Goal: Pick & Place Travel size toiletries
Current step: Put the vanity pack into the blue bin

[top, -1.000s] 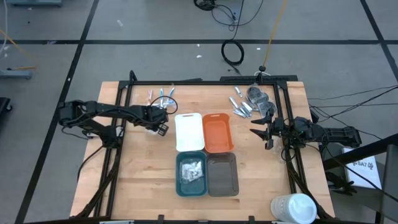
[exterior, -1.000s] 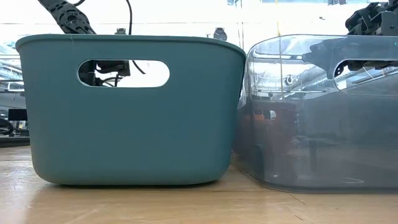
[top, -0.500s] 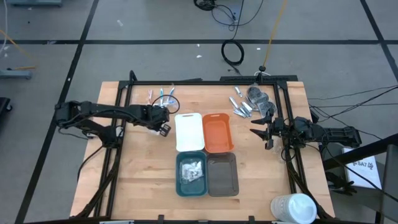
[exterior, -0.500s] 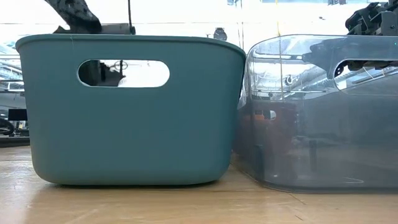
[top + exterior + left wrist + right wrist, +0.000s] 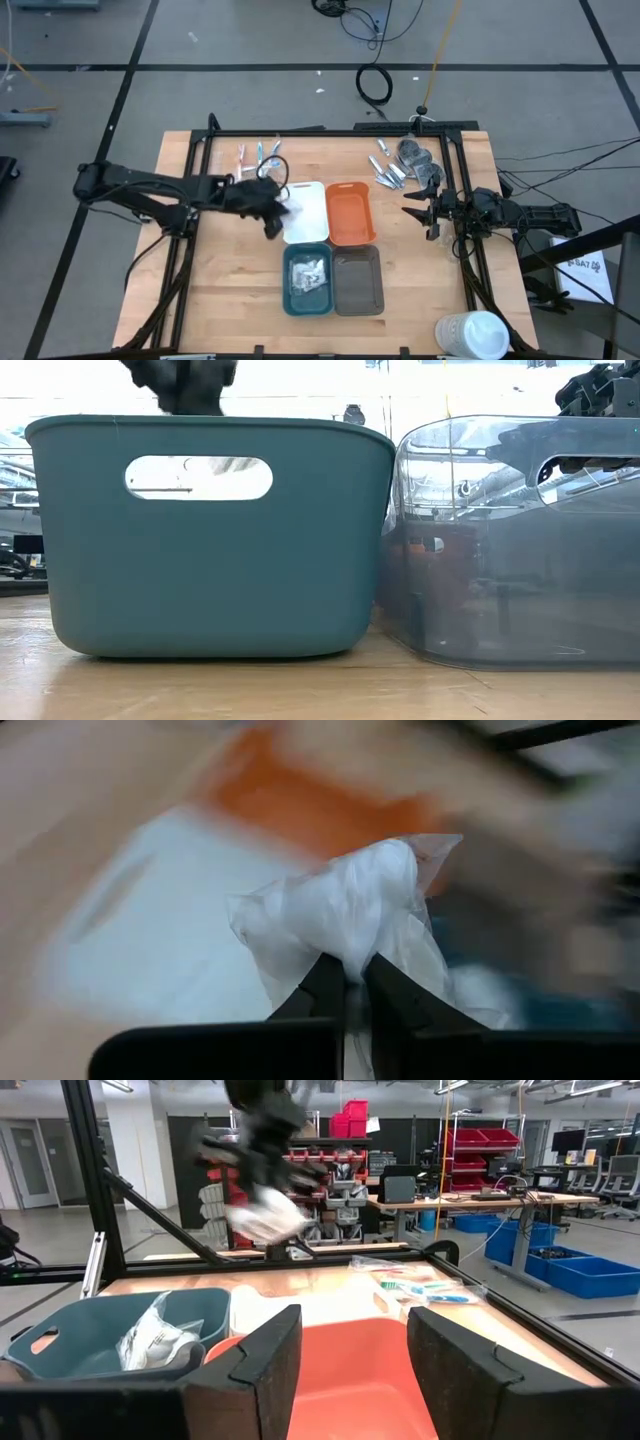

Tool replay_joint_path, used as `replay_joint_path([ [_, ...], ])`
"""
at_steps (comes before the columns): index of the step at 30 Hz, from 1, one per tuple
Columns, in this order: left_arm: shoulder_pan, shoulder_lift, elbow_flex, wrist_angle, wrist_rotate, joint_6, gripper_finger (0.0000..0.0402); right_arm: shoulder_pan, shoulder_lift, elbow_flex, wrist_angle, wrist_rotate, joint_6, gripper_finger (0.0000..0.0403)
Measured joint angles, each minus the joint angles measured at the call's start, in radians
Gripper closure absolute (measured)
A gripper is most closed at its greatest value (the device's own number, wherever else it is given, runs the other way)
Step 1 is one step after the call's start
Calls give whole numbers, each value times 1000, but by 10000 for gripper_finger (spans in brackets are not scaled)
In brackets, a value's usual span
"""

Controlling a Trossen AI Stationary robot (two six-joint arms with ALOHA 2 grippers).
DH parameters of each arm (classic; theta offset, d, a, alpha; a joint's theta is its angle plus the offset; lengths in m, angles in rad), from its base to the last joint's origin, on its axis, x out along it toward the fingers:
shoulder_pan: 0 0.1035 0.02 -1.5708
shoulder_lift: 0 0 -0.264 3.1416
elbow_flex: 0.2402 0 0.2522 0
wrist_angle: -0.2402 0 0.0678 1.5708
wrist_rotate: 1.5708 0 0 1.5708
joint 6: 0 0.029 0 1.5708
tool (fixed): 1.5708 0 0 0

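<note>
- Two pincers are in view; the left pincer (image 5: 345, 982) is clenched, its two dark fingers nearly meeting on a crumpled white plastic sachet (image 5: 350, 915), which hangs bunched beyond the fingertips.
- From above, the left pincer (image 5: 272, 208) hangs over the left edge of the white tray (image 5: 306, 212), with the sachet showing as a pale smear beside it.
- Its arm (image 5: 150, 187) reaches in from the worktop's left side, stretched long and high toward the trays.
- Seen from the right wrist, the same pincer is raised clear above the trays with the sachet below it.
- More white sachets (image 5: 307, 273) lie in the teal tray (image 5: 289, 295), next to the grey tray (image 5: 358, 281); the orange tray (image 5: 349, 213) sits beside the white one.
- Pink and blue sticks (image 5: 258, 153) lie near the worktop's far left edge; silver pieces (image 5: 388, 170) and dark grey round pieces (image 5: 417, 161) lie at the far right.
- The right pincer (image 5: 418, 215) waits released, grasping nothing, right of the orange tray.
</note>
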Motion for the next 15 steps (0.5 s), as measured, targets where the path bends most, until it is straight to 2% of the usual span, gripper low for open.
replay_joint_path([
  [5, -103, 13, 1, 178, 136, 167, 379, 0, 0, 0, 1, 0, 0, 227],
  [7, -144, 23, -1, 191, 168, 233, 383, 0, 0, 0, 0, 0, 0, 227],
  [11, -208, 73, -1, 224, 176, 298, 397, 0, 0, 0, 0, 0, 0, 230],
  [15, -239, 152, -1, 296, 177, 298, 382, 0, 0, 0, 0, 0, 0, 230],
])
